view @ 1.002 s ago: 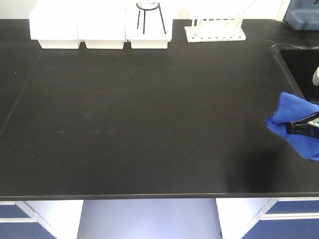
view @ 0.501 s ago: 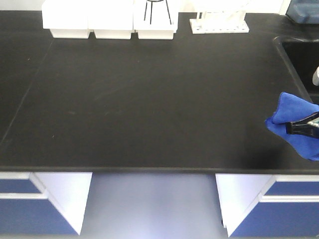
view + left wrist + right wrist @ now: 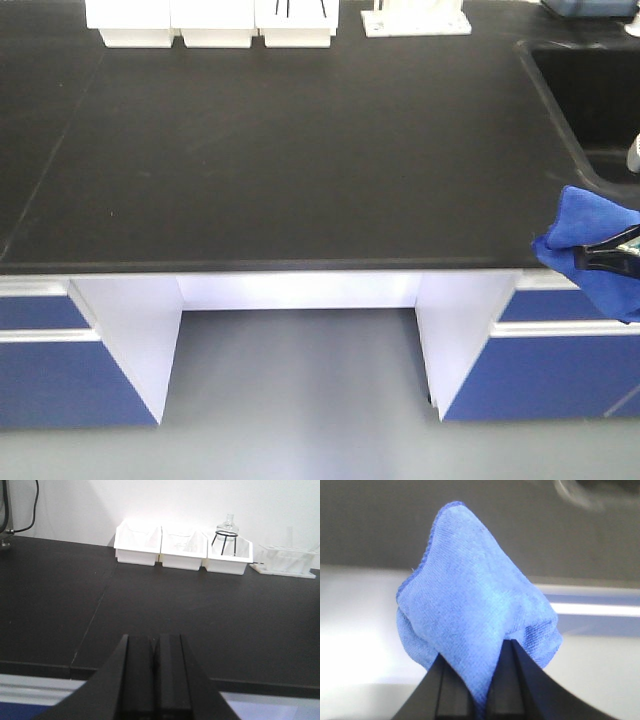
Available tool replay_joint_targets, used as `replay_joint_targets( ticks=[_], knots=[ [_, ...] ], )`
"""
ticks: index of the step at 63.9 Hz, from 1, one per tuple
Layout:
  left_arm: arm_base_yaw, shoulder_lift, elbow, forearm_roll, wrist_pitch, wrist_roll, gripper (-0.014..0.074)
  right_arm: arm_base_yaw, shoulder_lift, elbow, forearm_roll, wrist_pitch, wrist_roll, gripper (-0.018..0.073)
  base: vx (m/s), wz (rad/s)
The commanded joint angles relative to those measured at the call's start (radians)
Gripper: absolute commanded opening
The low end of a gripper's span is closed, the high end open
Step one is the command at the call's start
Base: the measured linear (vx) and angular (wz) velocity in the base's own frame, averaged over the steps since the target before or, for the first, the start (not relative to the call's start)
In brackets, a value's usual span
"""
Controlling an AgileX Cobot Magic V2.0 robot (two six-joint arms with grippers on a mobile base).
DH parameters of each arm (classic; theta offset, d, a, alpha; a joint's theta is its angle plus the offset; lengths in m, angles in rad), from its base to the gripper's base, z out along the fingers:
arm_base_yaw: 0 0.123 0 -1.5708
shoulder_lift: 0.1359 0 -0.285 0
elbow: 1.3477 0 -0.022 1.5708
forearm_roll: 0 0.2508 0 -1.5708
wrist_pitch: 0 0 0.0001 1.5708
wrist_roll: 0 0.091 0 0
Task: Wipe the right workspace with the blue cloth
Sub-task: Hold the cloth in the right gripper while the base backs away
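Wiping not yet begun, right workspace out of view: right gripper (image 3: 479, 680) jaws pinch the blue cloth (image 3: 580, 235) at three o'clock, near the desk (image 3: 300, 150) front edge; left gripper (image 3: 155, 675) jaws closed, empty.

Black worktop (image 3: 300, 160) crossed by a thin seam (image 3: 95, 615) left of centre. Along its far edge, against a white wall (image 3: 150, 500), three white trays stand side by side, touching: left (image 3: 137, 542), middle (image 3: 182, 545), right (image 3: 230, 555). The right tray holds a black wire tripod (image 3: 226, 533) carrying a clear glass flask (image 3: 228, 526). Just right of the trays stands a white test-tube rack (image 3: 285, 562). A recessed black sink (image 3: 590, 100) occupies the worktop's right end. Below are blue cabinet fronts (image 3: 45, 380) (image 3: 560, 375), white side panels (image 3: 130, 340) (image 3: 455, 330) flanking an open kneehole, and a grey floor (image 3: 300, 400).
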Motion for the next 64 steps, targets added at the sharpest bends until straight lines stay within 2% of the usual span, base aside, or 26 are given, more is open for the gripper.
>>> replay_joint_targets(
  ticks=[1, 64],
  knots=[
    [-0.005, -0.016, 0.031, -0.006, -0.08, -0.008, -0.0006, -0.003, -0.017, -0.029, -0.006, -0.048, -0.008, -0.0004, -0.26, -0.09],
    [-0.005, -0.016, 0.031, -0.006, -0.08, -0.008, -0.0006, -0.003, -0.017, -0.029, -0.006, -0.036, -0.008, -0.0004, -0.3, -0.04]
  ],
)
